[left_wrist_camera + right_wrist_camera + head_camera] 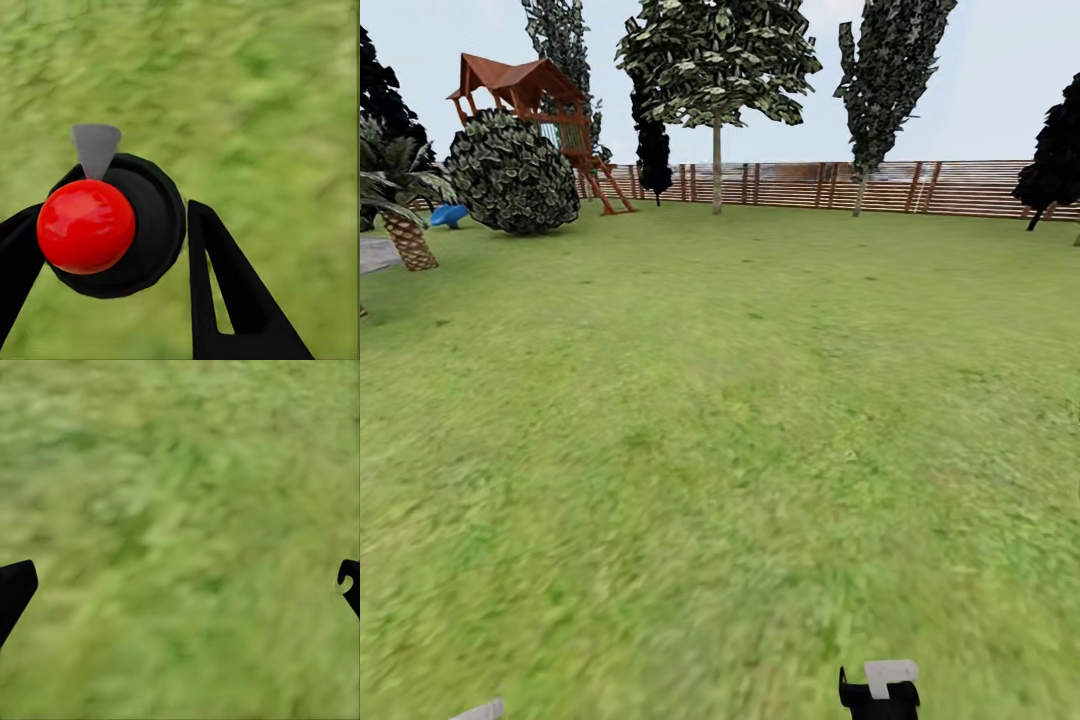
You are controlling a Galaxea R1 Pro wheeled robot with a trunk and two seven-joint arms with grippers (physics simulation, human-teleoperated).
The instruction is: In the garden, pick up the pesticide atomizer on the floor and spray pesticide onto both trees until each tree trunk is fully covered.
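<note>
Left pincer (105,247) grips the atomizer (112,225) at its rigid, likely light, slick body; right pincer (180,585) gapes empty.

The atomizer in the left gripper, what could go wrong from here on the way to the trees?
The left gripper holds the atomizer only by its sides, so it may slip while driving. The trees stand far across the lawn by the fence, so spraying from here would likely miss the trunks.
</note>
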